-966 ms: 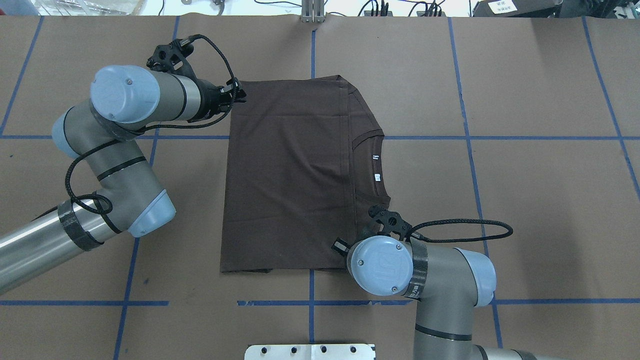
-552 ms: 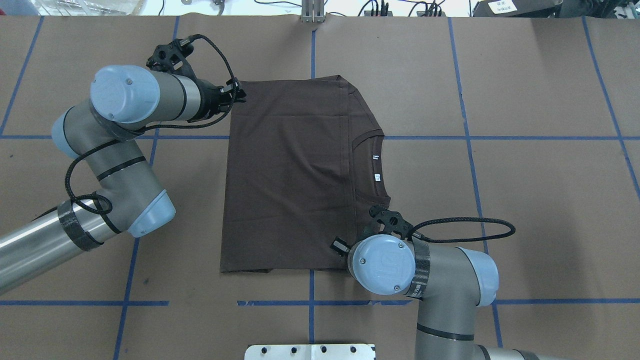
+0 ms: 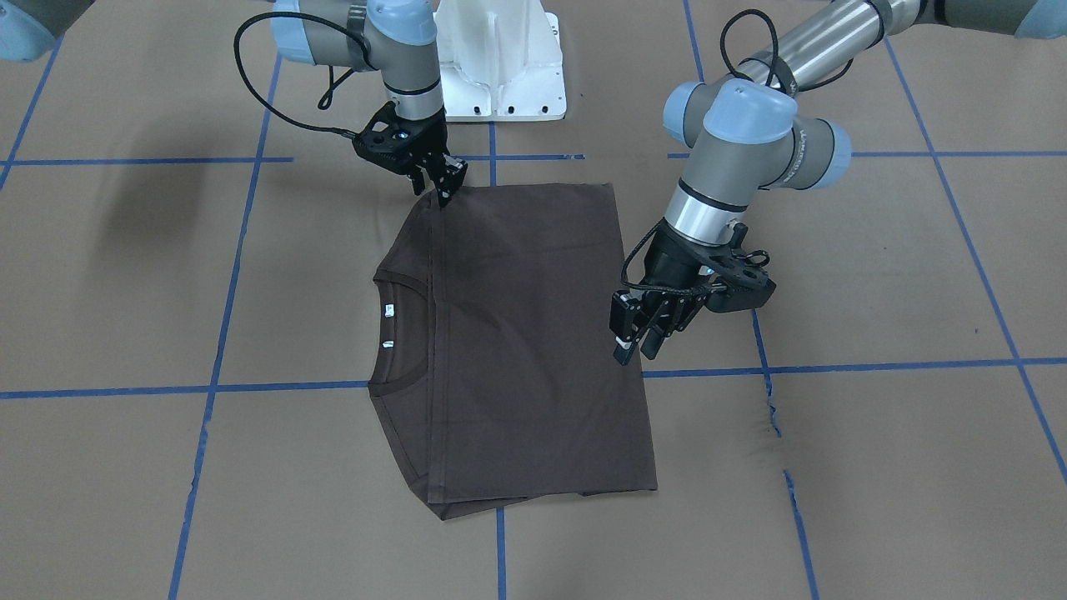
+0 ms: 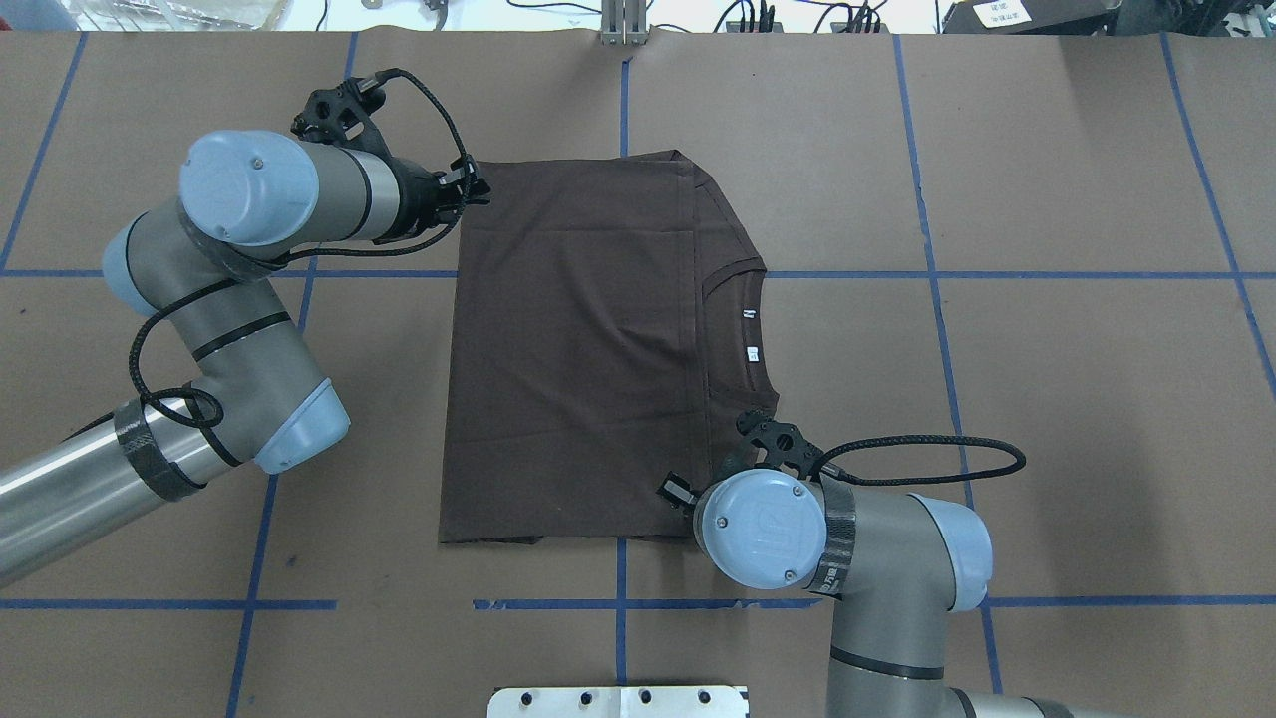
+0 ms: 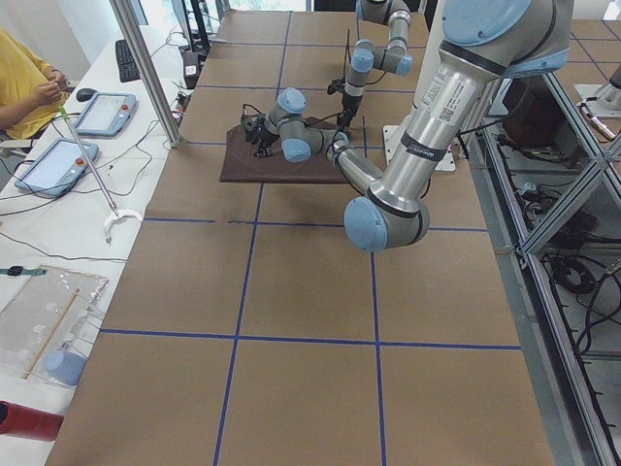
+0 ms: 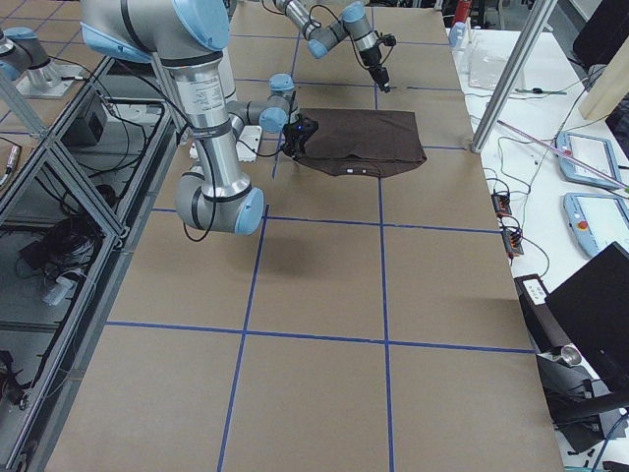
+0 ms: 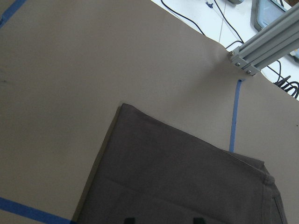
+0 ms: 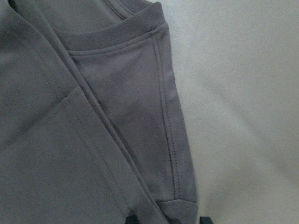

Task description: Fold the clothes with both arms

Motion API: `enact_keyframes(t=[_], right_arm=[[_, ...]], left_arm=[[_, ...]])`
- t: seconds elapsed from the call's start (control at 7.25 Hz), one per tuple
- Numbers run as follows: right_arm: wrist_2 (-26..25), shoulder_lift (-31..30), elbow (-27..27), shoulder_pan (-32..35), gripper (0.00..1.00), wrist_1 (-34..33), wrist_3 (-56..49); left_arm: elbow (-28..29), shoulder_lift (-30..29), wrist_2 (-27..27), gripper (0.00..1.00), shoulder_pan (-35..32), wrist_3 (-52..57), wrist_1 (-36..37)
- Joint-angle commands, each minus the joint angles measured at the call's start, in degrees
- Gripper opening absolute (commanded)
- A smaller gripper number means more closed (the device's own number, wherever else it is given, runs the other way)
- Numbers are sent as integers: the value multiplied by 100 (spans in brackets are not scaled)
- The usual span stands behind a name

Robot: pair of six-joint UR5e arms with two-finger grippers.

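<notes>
R gripper point(image 3: 442, 187) hid under its wrist point(image 4: 763, 524) overhead, fingers apart at 5 o'clock corner of T-shirt point(image 3: 525, 333), L gripper point(image 3: 636, 340) likewise spread at 11; tee was dark brown, folded flat mid table point(image 3: 834, 250), collar point(image 4: 736, 272) at 3

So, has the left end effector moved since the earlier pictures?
No. Overhead, the left end effector sits at the same T-shirt corner as before, equally far from the blue tape line.
</notes>
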Motion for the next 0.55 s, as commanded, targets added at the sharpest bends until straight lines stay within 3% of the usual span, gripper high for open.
enact_keyframes(t=[0.0, 0.41], right_arm=[[-4, -6, -34, 2, 52, 7, -12], [-4, -6, -52, 10, 27, -19, 6]], left_arm=[[0, -8, 0, 52, 0, 0, 0], [0, 1, 0, 52, 0, 0, 0]])
